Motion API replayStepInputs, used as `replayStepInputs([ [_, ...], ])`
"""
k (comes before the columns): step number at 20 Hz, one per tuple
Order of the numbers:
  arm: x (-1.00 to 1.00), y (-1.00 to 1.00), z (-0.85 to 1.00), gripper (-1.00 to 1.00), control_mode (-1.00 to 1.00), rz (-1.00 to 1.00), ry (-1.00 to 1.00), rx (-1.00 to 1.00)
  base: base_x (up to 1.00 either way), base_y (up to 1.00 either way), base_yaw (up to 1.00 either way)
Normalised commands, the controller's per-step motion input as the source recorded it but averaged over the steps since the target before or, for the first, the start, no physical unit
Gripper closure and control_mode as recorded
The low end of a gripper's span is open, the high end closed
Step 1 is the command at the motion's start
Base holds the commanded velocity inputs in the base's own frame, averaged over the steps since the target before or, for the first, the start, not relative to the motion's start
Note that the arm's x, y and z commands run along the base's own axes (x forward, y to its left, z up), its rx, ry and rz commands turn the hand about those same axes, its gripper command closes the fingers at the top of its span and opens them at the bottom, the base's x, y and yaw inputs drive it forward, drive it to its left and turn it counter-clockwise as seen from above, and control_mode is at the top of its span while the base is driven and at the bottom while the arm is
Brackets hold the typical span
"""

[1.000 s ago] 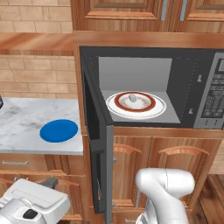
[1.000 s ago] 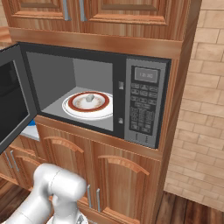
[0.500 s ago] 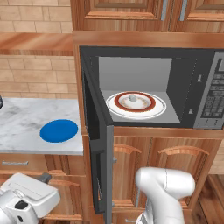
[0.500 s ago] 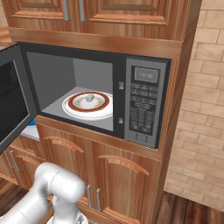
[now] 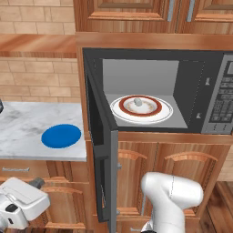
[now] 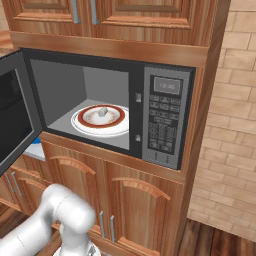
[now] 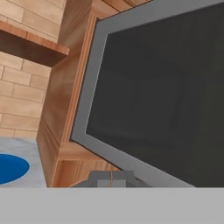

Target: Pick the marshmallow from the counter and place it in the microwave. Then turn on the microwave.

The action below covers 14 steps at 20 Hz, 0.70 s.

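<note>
The microwave (image 5: 154, 91) stands wide open, its door (image 5: 101, 154) swung out toward us on the left hinge, and there it is: the marshmallow (image 5: 138, 101) sits upright on the white red-rimmed plate (image 5: 161, 113) inside the cavity, just about dead centre on that plate. From the right base view the same story: marshmallow (image 6: 102, 111) on the plate (image 6: 80, 121), keypad (image 6: 162, 125) off at three o'clock of it, the display above the buttons. Out on the marble counter (image 5: 27, 132) the round blue plate (image 5: 61, 136) lies flat, at nine o'clock from the open door and near the counter's front edge. The arm is down low; its white elbow (image 5: 170, 195) bulks up in front of the lower cabinet doors (image 5: 182, 173). Through the hand view the gripper (image 7: 112, 176) points up at the dark glass of the door (image 7: 162, 87), fingertips (image 7: 103, 176) pressed together, jaws fully closed with nothing between them. At eight o'clock in that view there is a slice of blue plate (image 7: 11, 168) on the counter, and the wooden shelf ledge (image 7: 30, 46) up at ten o'clock against the brick.
</note>
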Motion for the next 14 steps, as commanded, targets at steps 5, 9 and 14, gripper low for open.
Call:
replayStepInputs([
  [5, 0.29, 0.33, -0.25, 1.00, -1.00, -0.05, 0.00, 0.00, 0.00, 0.00, 0.00],
  [9, 0.30, 0.36, -0.25, 1.00, -1.00, -0.05, 0.00, 0.00, 0.00, 0.00, 0.00],
  [14, 0.28, 0.35, -0.22, 1.00, -1.00, -0.05, 0.00, 0.00, 0.00, 0.00, 0.00],
])
